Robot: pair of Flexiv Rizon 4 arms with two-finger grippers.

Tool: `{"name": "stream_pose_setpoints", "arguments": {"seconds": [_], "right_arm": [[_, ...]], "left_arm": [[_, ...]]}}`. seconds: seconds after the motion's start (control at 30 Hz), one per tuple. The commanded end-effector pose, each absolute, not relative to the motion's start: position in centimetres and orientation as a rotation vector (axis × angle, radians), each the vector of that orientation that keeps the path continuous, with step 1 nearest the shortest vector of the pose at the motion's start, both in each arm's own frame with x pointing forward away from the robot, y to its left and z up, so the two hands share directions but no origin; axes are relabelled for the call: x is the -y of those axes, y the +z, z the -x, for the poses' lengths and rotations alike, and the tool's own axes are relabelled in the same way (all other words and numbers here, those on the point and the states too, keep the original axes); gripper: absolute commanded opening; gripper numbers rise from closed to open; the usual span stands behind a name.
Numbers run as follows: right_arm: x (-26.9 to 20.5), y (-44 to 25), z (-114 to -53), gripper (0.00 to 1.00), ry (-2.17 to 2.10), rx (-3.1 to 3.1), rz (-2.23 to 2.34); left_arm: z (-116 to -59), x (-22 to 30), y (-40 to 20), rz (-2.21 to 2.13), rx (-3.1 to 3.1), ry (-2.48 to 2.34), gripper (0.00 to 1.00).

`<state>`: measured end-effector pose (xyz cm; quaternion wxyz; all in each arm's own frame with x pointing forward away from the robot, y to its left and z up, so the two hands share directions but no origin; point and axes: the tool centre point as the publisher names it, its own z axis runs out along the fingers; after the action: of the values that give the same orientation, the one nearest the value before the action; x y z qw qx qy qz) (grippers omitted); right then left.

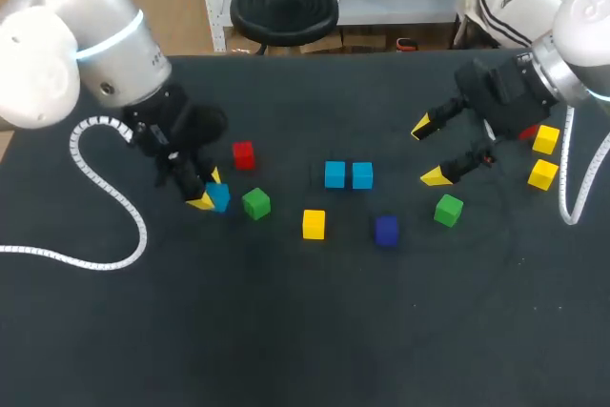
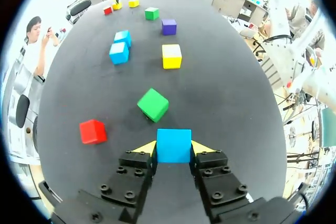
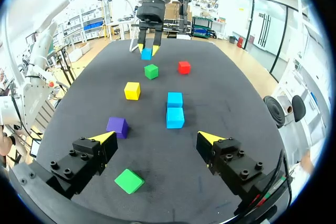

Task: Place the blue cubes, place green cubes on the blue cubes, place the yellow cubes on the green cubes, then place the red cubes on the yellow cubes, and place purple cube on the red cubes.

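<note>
Wrist (image 1: 157, 126) angled steeply down, my left gripper (image 1: 208, 190) pinched a blue cube (image 1: 220, 197) above the table (image 1: 286, 331); my right gripper (image 1: 428, 152) hung spread wide near a green cube (image 1: 448, 210).

Bare table (image 1: 286, 331) is seen across the lower half of the head view, crossed only by a white cable (image 1: 143, 228) at lower left. The middle band is obstructed by a red cube (image 1: 243, 154), left green cube (image 1: 255, 203), yellow cube (image 1: 314, 224), paired blue cubes (image 1: 335, 174), purple cube (image 1: 386, 230) and right green cube (image 1: 448, 210), with gaps between most. Two yellow cubes (image 1: 542, 174) are set at the right edge.
</note>
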<state>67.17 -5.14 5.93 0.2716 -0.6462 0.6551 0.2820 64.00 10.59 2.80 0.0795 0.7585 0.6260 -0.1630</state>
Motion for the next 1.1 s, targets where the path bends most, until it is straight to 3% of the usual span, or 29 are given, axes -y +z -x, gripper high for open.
{"name": "stream_pose_setpoints", "arguments": {"seconds": [0.03,0.57,1.1], "right_arm": [[5.2,5.9,-67.2,1.00,0.761,-1.762,1.740],[5.2,5.9,-67.2,1.00,0.761,-1.762,1.740],[5.2,5.9,-67.2,1.00,0.761,-1.762,1.740]], "left_arm": [[-64.9,-9.4,3.8,-2.284,-1.865,-0.478,0.00],[-67.6,-4.1,6.7,-2.420,-1.588,-0.420,0.00],[-67.6,-4.1,6.7,-2.420,-1.588,-0.420,0.00]]}}
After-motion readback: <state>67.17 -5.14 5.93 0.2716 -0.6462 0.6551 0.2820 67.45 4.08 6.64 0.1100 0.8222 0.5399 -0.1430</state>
